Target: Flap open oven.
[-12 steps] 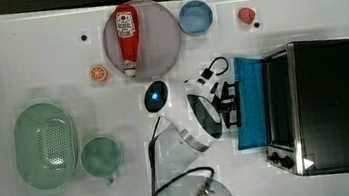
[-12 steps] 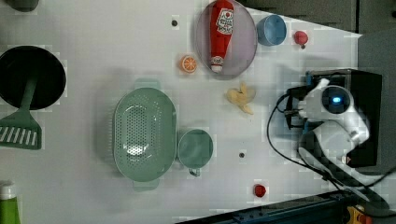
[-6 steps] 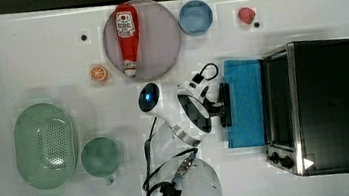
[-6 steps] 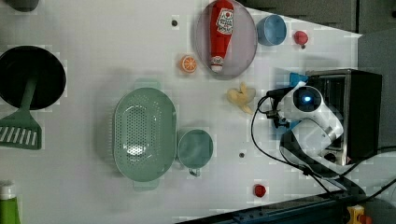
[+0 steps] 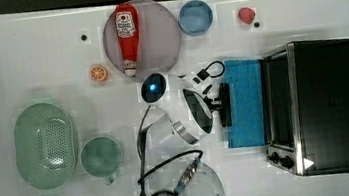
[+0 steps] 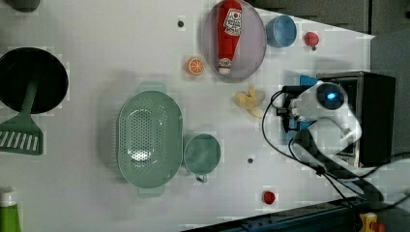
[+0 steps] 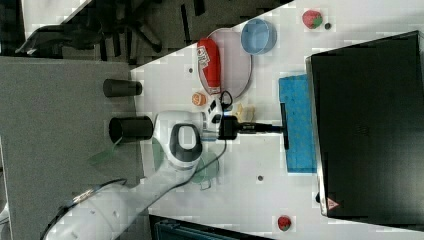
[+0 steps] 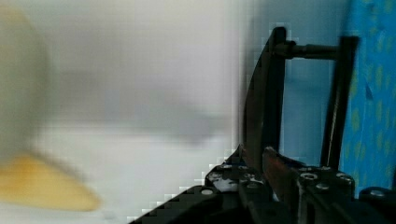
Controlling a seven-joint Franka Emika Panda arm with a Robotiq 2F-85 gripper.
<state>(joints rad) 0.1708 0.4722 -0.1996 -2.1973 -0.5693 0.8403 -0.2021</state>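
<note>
The oven (image 5: 334, 103) stands at the top view's right, black top up, with two dark knobs (image 5: 280, 159) on its silver front. Its blue glass door (image 5: 246, 102) hangs down and out toward the top view's left, nearly flat. My gripper (image 5: 219, 103) is shut on the door's dark bar handle (image 5: 224, 104), reaching in from the top view's left. In the right view the gripper (image 7: 277, 127) meets the handle (image 7: 284, 127) at the door's (image 7: 300, 125) outer edge. In the wrist view the dark handle (image 8: 261, 98) runs between my fingers beside the blue glass (image 8: 373, 93).
A ketchup bottle (image 5: 127, 36) lies on a grey plate (image 5: 159, 34), with a blue bowl (image 5: 196, 17) and a red fruit (image 5: 247, 15) behind. An orange slice (image 5: 98, 73), a green colander (image 5: 46, 145) and a green cup (image 5: 101, 157) sit left. A banana (image 6: 250, 100) lies near the arm.
The door has swung further down and out toward the top view's left, and my gripper has moved that way with the handle in it.
</note>
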